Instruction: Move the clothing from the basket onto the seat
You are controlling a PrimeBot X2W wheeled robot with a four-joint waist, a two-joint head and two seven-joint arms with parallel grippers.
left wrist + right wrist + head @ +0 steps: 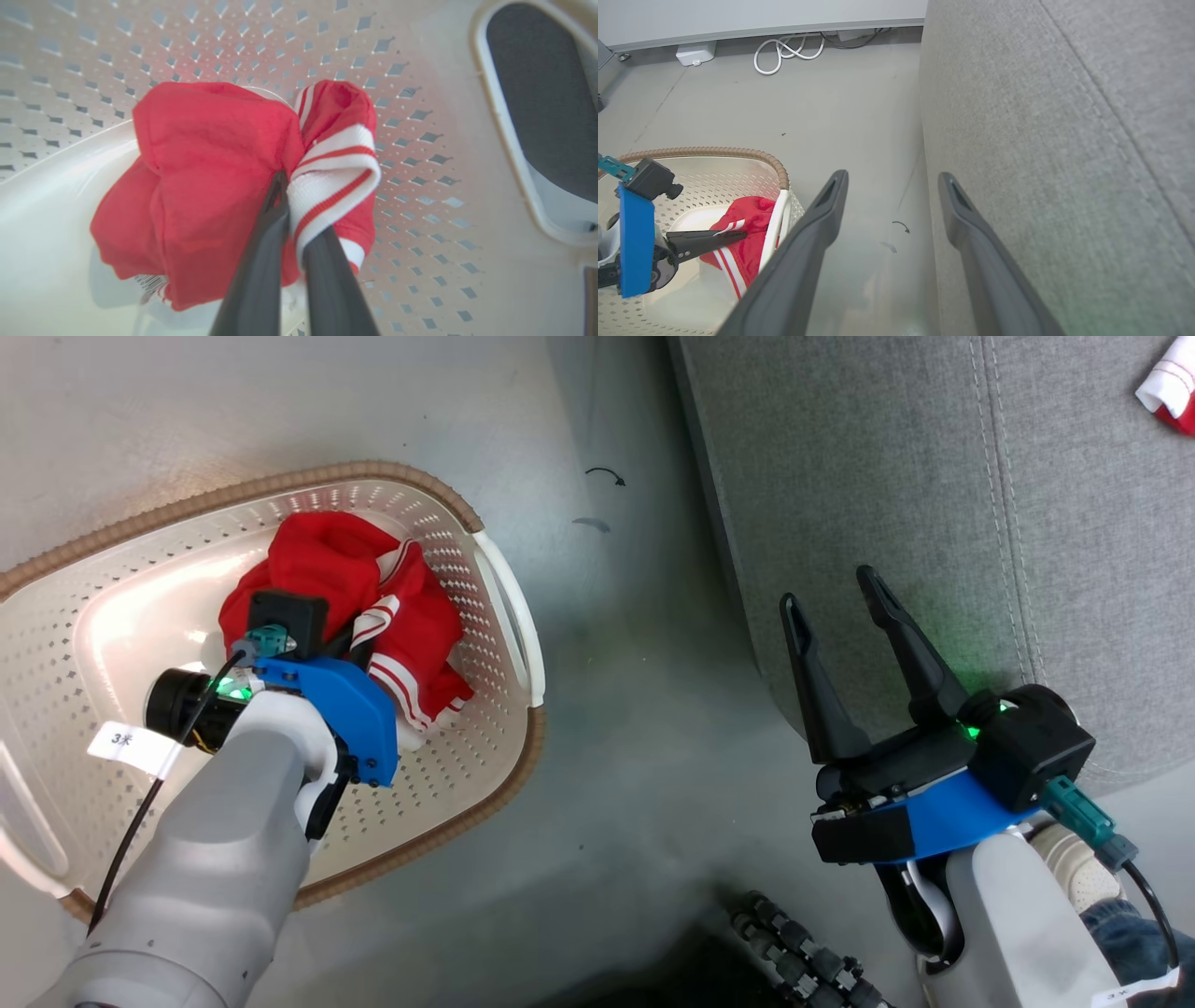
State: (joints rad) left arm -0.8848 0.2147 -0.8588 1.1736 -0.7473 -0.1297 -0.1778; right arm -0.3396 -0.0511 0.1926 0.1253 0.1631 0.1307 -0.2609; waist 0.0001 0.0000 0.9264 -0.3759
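Observation:
The clothing (336, 560), a bunched red garment with white striped trim, lies in the cream perforated basket (121, 607) on the floor. My left gripper (350, 635) reaches down into the basket. In the left wrist view its gripper (282, 179) is shut on the clothing (210, 177), pinching the fabric beside a white-and-red striped band. My right gripper (831, 588) hovers open and empty over the front edge of the grey seat (887, 476). The right wrist view shows the right gripper (892, 177) between the basket (705, 151) and the seat (1041, 140).
Another red and white piece (1172, 387) lies on the seat at the far right. A person's shoe (1074, 868) stands by my right arm. A white cable (784, 51) and a small white box (695, 52) lie along the far wall.

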